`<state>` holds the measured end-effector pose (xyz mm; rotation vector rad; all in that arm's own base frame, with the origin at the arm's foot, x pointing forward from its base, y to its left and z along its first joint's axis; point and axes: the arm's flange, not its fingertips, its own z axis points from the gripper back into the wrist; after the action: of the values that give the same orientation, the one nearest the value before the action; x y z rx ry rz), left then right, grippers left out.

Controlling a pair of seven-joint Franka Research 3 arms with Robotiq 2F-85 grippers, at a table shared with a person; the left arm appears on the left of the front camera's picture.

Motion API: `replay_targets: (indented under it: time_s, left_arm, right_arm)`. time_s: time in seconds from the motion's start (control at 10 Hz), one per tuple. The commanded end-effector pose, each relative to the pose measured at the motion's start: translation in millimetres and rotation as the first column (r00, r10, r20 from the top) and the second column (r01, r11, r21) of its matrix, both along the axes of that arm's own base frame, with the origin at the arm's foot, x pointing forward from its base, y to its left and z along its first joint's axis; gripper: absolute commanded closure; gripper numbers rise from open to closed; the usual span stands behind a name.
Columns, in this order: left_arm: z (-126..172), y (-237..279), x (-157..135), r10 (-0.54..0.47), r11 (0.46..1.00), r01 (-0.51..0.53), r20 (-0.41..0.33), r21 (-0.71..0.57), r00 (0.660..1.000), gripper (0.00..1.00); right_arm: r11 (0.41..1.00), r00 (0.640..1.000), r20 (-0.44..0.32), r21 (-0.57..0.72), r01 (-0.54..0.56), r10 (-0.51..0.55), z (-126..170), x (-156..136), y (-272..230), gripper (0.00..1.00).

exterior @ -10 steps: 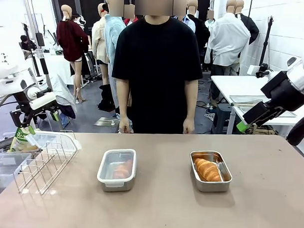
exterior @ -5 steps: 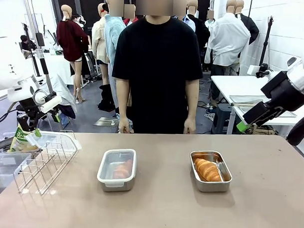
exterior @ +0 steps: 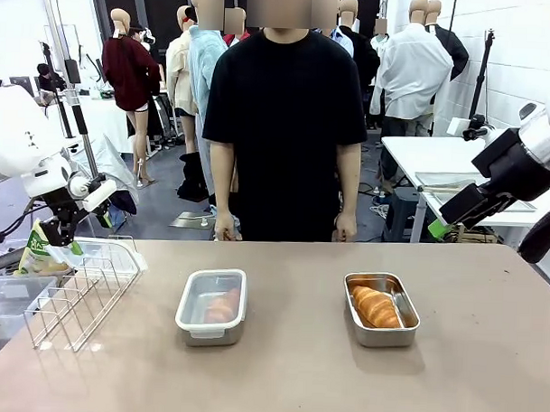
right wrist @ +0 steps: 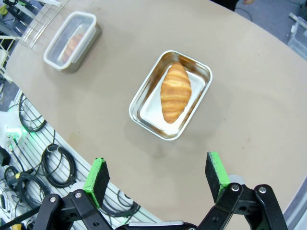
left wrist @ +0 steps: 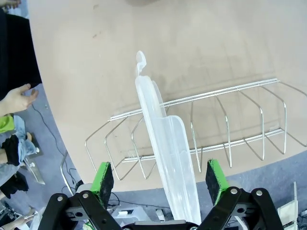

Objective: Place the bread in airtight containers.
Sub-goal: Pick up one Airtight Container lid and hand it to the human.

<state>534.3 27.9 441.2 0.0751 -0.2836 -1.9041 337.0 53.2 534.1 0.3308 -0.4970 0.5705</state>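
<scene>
One roll (exterior: 220,306) already lies in the lidded pan (exterior: 212,305), which sits left of the worktop's middle. The other roll (exterior: 375,306) lies in the open pan (exterior: 382,308) toward the right, its long axis running along the pan's length. What is left, by my reading, is a lid for that open pan.

The spare lid (left wrist: 165,153) stands on edge in the wire rack (left wrist: 225,139) at the worktop's left edge. In the left wrist view it rises from between the left claw (left wrist: 160,178)'s green pads, its long axis running straight away from the claw and its thin edge toward the camera. The jaws are spread wide, one pad on each flat face, both apart from the plastic. So the lid lies squarely in the gap, and a closing would catch it across its thickness. Whether the pads are deep enough along the lid I cannot tell.

The right claw (right wrist: 157,178), also spread and holding nothing, hangs off the worktop's right edge, with the open pan ahead of it. The left arm is by far the nearer to the lid.
</scene>
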Motion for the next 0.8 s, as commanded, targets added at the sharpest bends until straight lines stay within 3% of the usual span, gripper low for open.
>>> replay_targets:
  time_s: [0.0, 0.2, 0.3, 0.7]
  left_arm:
    - [-3.1, 0.5, 9.9, 0.046, 0.999, -0.046, 0.008, 0.006, 0.999, 0.0]
    - [-8.9, 1.0, 11.0, 0.075, 0.997, -0.075, -0.006, 0.006, 0.997, 0.0]
    - [-9.5, 0.8, 10.4, 0.072, 0.997, -0.072, 0.002, 0.011, 0.997, 0.08]
    - [-7.2, -2.0, 11.6, 0.066, 0.997, -0.065, -0.014, 0.031, 0.998, 0.85]
  right_arm:
    - [1.0, 1.0, -0.006, 0.014, -0.004, 0.004, -1.0, 0.4, 0.5, 0.0]
    - [1.0, 1.0, -0.006, 0.014, -0.004, 0.004, -1.0, 0.4, 0.5, 0.0]
    - [1.0, 1.0, -0.006, 0.014, -0.004, 0.004, -1.0, 0.4, 0.5, 0.0]
    - [1.0, 1.0, -0.006, 0.014, -0.004, 0.004, -1.0, 0.4, 0.5, 0.0]
